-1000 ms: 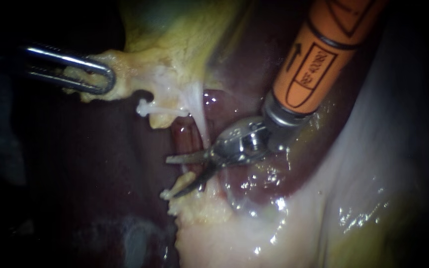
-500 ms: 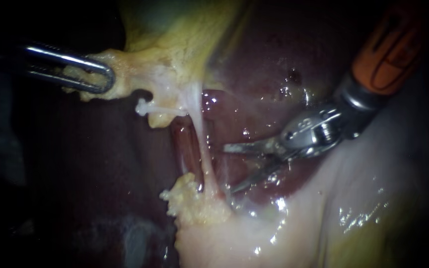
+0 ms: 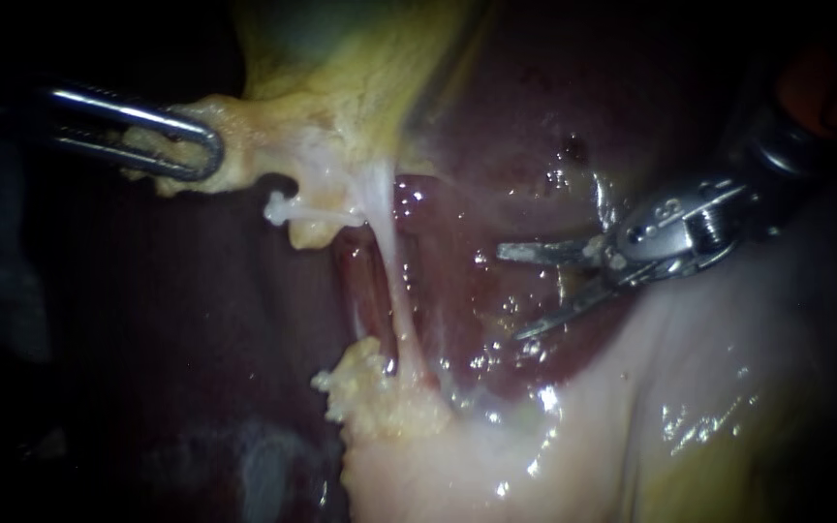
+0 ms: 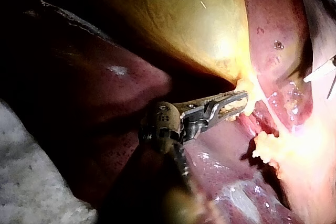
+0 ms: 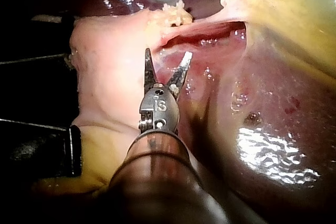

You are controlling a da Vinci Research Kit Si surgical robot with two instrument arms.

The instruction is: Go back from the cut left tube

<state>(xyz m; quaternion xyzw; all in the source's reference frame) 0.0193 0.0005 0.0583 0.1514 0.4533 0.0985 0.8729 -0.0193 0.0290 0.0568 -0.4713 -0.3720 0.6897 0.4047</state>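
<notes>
Over liver (image 3: 496,136): right instrument (image 3: 512,293) blades apart; left instrument (image 3: 207,155) clamps tissue (image 3: 249,145).

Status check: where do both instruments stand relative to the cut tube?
Left instrument jaws shut on fatty tissue. Right instrument blades open, empty, apart from cut tube. Pale strand lies between them.

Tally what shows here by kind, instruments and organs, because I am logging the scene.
Instruments: 2 (left instrument, right instrument)
Liver: 1
Gallbladder: 1
Total: 4
</notes>
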